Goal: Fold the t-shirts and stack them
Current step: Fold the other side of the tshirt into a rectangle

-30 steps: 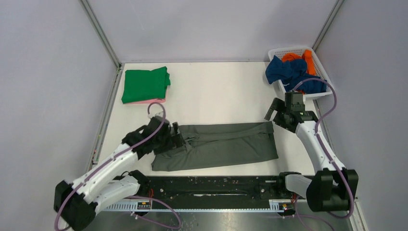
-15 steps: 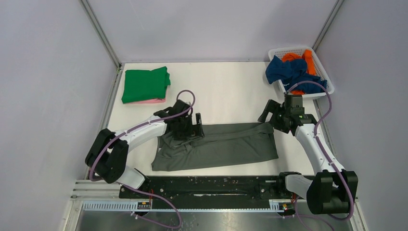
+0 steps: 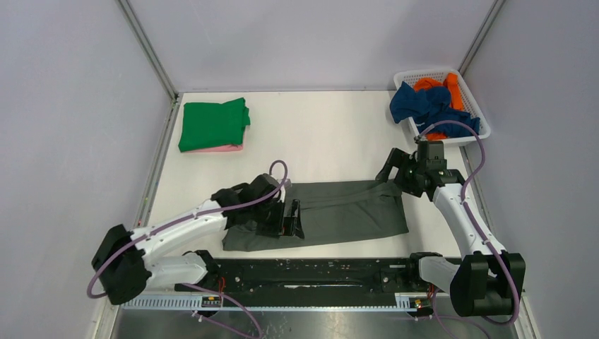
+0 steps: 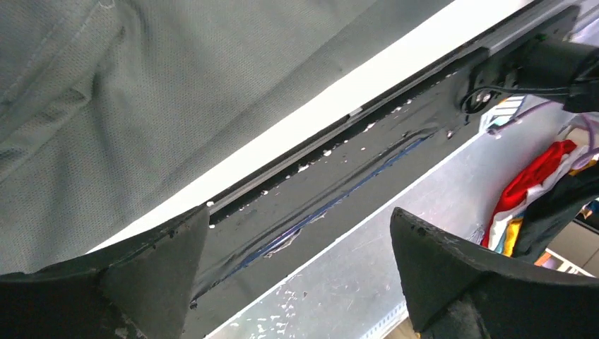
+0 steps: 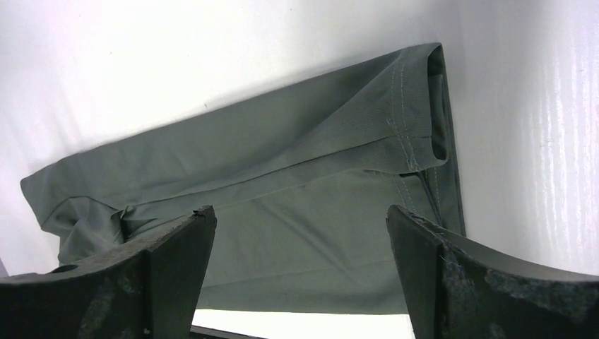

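From above, the dark grey t-shirt [image 3: 353,212] lies folded into a long strip near the front edge of the white table [image 3: 318,134]. The left gripper [image 3: 291,219] hangs over its left part, and the right gripper [image 3: 390,169] is at its far right corner. A green t-shirt [image 3: 212,123] sits folded on a pink t-shirt [image 3: 220,148] far left. A navy t-shirt [image 3: 424,102] and an orange t-shirt [image 3: 453,88] fill the white basket [image 3: 424,73].

In the left wrist view the fingers [image 4: 162,261] are spread wide with nothing between them, over the shirt's edge and a black rail [image 4: 367,162].

In the right wrist view the fingers [image 5: 169,261] are likewise parted and empty, above the shirt's hemmed end.
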Controlling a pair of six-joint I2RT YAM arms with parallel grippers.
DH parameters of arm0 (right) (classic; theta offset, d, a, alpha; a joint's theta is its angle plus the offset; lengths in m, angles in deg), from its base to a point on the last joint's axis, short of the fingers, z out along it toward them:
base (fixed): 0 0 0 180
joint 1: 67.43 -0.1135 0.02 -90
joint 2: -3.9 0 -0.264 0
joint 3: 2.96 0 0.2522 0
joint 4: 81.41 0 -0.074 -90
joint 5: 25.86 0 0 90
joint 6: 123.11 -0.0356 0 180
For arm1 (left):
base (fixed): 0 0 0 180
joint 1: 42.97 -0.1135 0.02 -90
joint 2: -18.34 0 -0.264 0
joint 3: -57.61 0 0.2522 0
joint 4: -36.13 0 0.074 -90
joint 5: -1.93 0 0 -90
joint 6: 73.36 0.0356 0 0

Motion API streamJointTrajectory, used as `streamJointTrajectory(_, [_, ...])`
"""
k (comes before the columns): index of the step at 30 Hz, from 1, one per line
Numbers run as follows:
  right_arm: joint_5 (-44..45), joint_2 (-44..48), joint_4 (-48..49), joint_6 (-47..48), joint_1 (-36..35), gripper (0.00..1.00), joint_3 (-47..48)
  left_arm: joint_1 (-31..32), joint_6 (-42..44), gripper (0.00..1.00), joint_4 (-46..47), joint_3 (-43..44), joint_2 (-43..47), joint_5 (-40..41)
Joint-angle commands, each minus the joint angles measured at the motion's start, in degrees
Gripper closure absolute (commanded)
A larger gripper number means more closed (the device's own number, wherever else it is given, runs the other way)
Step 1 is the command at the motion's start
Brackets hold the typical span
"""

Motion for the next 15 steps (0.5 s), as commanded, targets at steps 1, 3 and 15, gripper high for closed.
streamJointTrajectory(1, [-3.6,0.5,1.8,0.5,-0.2,0.01,-0.8,-0.3,-1.3,0.01,-1.4,2.3,4.8,7.5])
streamJointTrajectory(3, [-4.5,0.1,1.9,0.6,-0.3,0.0,-0.9,-2.7,-1.5,0.01,-2.5,4.7,3.3,14.3])
streamJointTrajectory(15, [-4.8,-0.8,2.5,0.8,-0.3,0.01,-1.4,-13.4,-1.1,0.01,6.1,4.5,-11.0,15.0])
